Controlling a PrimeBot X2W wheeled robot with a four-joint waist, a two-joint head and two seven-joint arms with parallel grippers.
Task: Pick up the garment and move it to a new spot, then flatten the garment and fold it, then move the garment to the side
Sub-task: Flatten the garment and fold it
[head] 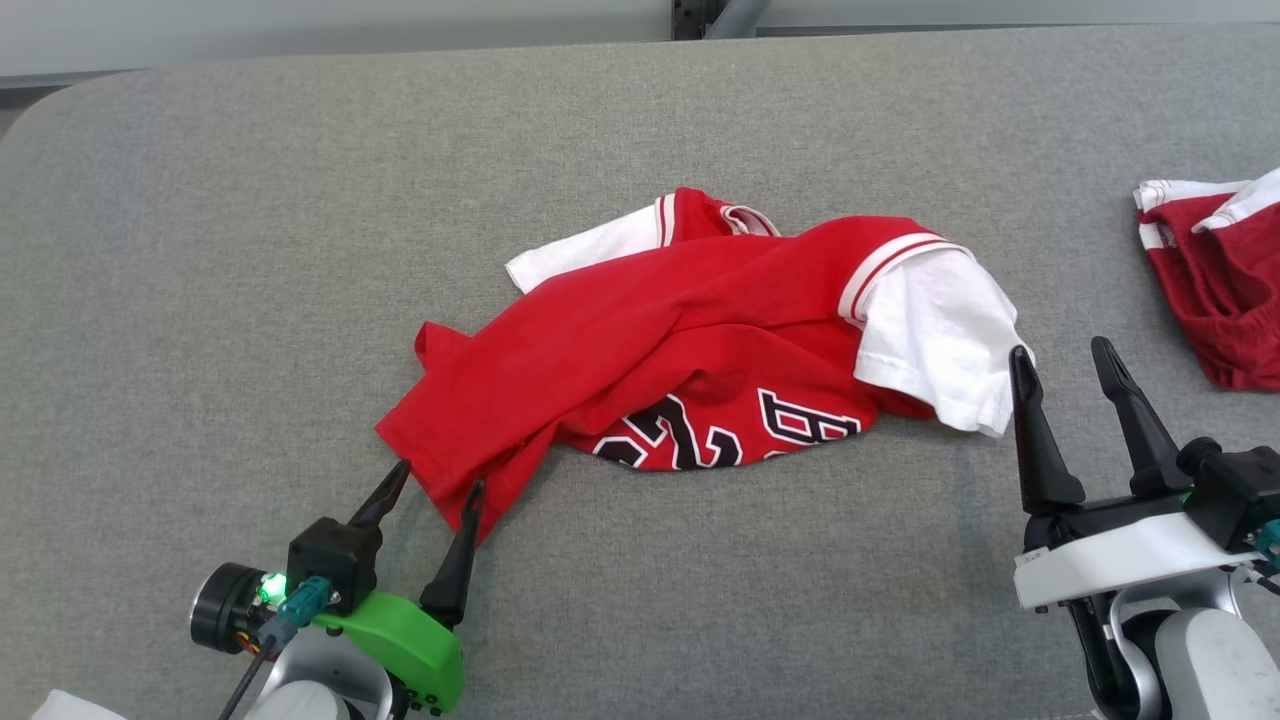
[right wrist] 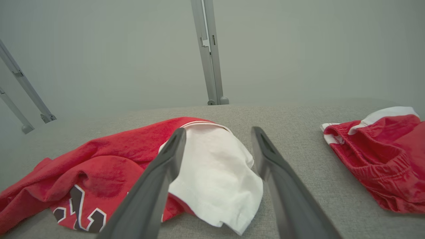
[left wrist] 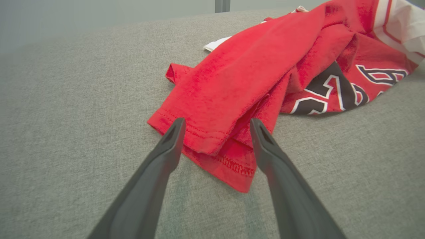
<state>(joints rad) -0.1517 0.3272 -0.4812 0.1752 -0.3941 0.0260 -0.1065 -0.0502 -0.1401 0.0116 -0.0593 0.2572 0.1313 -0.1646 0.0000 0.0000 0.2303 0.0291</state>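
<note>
A crumpled red garment [head: 690, 330] with white sleeves and black-and-white lettering lies in a heap mid-table. My left gripper [head: 438, 476] stands open at the garment's lower left corner, its two fingertips on either side of the red hem [left wrist: 215, 146]. To the right, my right gripper [head: 1060, 358] is open too, just beside the white sleeve [head: 940, 340]. In the right wrist view that white sleeve [right wrist: 215, 166] lies between and beyond the two dark fingers [right wrist: 159, 176]. Neither gripper holds any cloth.
The table [head: 200, 250] is covered in grey fabric. A second red and white garment [head: 1220, 280] is bunched at the right edge, also seen as a red heap [right wrist: 378, 156] in the right wrist view. Metal frame posts [right wrist: 209, 49] rise behind the table's far edge.
</note>
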